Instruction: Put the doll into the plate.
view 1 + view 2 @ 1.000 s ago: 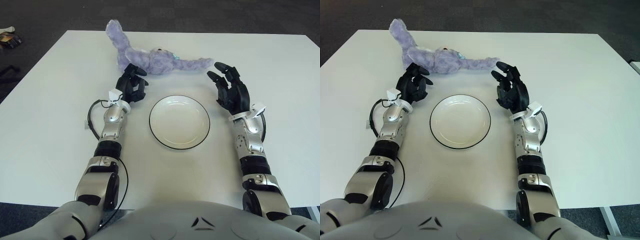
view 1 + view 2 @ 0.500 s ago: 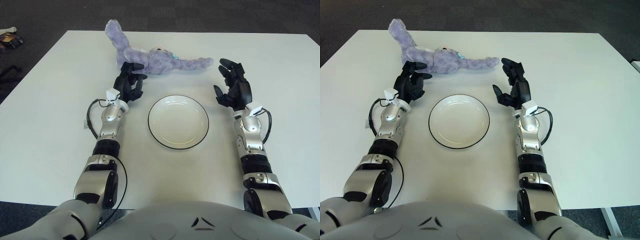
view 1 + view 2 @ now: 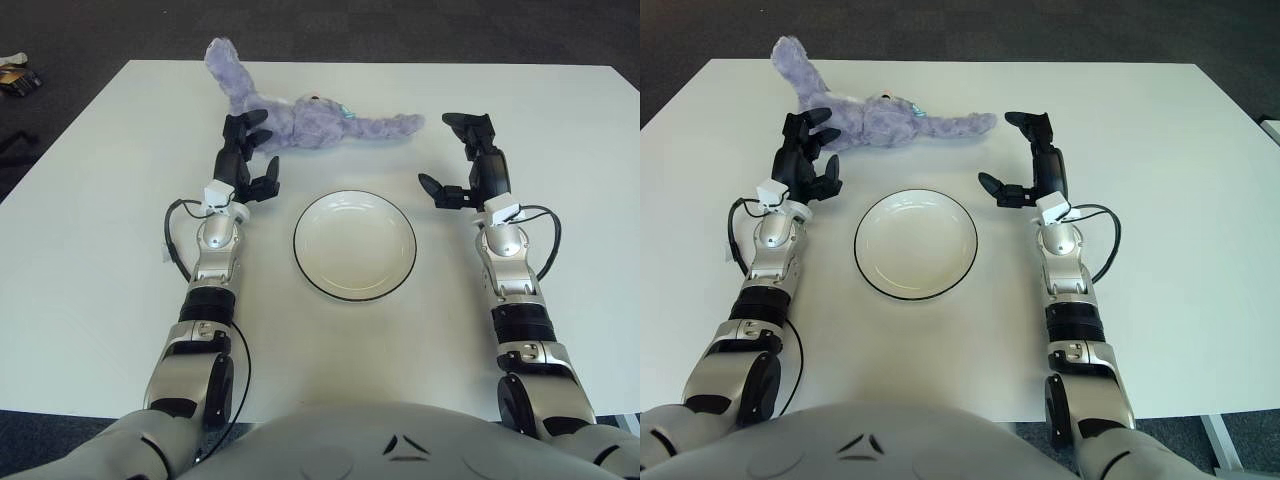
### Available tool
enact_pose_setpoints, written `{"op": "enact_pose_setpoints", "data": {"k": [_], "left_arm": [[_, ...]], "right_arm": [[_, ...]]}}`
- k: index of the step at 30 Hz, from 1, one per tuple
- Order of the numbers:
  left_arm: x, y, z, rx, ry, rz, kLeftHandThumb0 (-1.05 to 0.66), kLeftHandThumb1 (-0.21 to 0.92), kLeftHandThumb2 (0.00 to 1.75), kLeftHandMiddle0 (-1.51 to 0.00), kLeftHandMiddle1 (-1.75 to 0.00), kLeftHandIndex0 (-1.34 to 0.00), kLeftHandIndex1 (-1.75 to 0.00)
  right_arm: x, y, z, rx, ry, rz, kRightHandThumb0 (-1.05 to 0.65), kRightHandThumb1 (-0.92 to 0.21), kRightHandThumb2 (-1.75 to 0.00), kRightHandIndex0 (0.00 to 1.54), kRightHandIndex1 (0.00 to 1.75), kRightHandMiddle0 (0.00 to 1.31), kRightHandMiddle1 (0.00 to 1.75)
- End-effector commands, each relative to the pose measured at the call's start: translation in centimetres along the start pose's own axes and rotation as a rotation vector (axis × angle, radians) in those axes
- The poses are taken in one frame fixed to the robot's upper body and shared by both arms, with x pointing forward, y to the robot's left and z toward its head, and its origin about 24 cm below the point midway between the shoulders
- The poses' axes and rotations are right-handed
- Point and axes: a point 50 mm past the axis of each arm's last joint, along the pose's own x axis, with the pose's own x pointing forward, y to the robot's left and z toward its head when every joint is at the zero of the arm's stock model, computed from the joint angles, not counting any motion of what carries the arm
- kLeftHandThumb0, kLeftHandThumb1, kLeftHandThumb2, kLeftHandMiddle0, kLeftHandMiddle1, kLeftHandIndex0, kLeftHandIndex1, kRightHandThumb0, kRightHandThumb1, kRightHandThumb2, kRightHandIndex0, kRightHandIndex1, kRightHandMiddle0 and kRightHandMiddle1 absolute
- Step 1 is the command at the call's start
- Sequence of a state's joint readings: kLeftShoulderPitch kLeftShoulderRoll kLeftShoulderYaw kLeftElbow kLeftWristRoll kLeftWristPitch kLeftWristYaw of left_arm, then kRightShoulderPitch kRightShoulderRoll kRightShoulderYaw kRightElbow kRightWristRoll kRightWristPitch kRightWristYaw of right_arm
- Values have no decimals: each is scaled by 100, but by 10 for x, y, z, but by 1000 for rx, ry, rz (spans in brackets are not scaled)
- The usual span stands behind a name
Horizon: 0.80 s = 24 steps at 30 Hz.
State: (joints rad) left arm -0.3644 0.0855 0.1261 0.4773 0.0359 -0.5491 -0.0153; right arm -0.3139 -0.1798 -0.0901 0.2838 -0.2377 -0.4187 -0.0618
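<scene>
We find the white plate [image 3: 354, 244] empty at table centre. The left hand [image 3: 243, 165] and right hand [image 3: 474, 168] flank its far side, fingers spread wide, holding nothing. Beyond lies the purple plush doll [image 3: 300, 117]. We judge the approach under way; next, both hands must close on it.

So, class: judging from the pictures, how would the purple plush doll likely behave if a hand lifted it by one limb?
The doll looks fuzzy and soft, lying sprawled flat on the table, so it is probably floppy, and its long limbs would likely dangle. It seems light for its size. It is unlikely to roll, and its fur should give the open left hand decent grip.
</scene>
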Motion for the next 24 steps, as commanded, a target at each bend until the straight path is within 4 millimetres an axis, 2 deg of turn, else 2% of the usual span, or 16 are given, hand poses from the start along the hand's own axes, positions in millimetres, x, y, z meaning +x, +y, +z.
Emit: {"op": "enact_pose_setpoints", "data": {"k": [1, 4, 11, 20, 24], "left_arm": [[-9, -1, -2, 24, 27, 25, -27, 38, 113, -4, -100, 0, -108], [-9, -2, 2, 30, 29, 31, -15, 31, 123, -1, -98, 0, -110], [-7, -1, 7, 33, 16, 53, -6, 27, 129, 0, -91, 0, -111], [-7, -1, 11, 29, -54, 109, -3, 24, 130, 0, -67, 0, -106], [-9, -2, 14, 30, -90, 124, 0, 22, 132, 0, -60, 0, -113]], "right_arm": [[12, -3, 15, -76, -60, -7, -70, -31, -89, 9, 58, 0, 113], [14, -3, 20, -106, -76, -12, -79, -38, -80, 11, 62, 0, 114], [18, -2, 29, -161, -100, -10, -85, -44, -73, 15, 67, 0, 115], [22, 0, 41, -175, -114, -8, -75, -35, -83, 22, 74, 0, 121], [24, 0, 45, -206, -114, -6, -73, -32, -86, 24, 75, 1, 121]]}}
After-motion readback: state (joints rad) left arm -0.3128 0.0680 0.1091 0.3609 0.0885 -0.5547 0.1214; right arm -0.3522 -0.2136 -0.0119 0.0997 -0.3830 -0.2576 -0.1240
